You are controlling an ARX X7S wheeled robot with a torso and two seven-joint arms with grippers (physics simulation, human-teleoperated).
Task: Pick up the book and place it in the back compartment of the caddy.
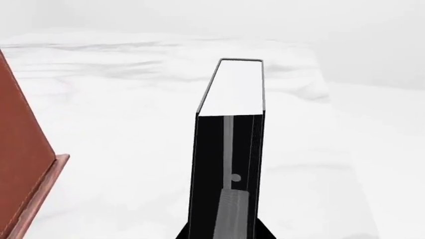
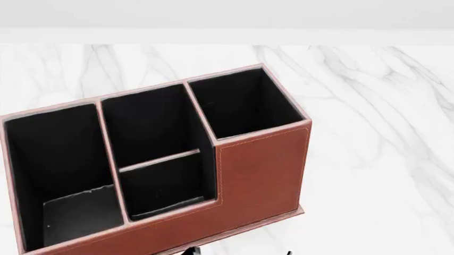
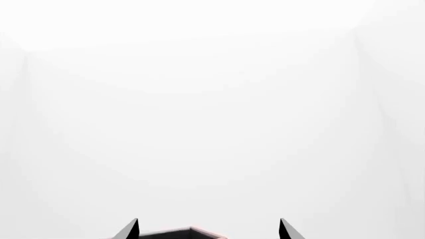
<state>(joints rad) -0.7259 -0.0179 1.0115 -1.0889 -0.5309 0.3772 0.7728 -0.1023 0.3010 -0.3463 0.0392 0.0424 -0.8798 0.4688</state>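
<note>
black-covered, the book [image 1: 229, 149] stood on end over the marble table [image 1: 133, 124], clamped in the left gripper [image 1: 226, 229] beside the reddish-brown caddy [image 2: 259, 164]. the right gripper [image 3: 209, 230] hung with fingertips [image 3: 131, 230] spread apart, holding nothing.

caddy [image 2: 259, 164] cells open from above, bare marble tabletop [image 2: 376, 133] around

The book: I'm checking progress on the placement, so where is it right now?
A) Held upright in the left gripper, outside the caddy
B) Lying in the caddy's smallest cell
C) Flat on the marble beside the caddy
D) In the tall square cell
A: the left wrist view shows the book upright at the left gripper, the caddy off to its side.
</note>
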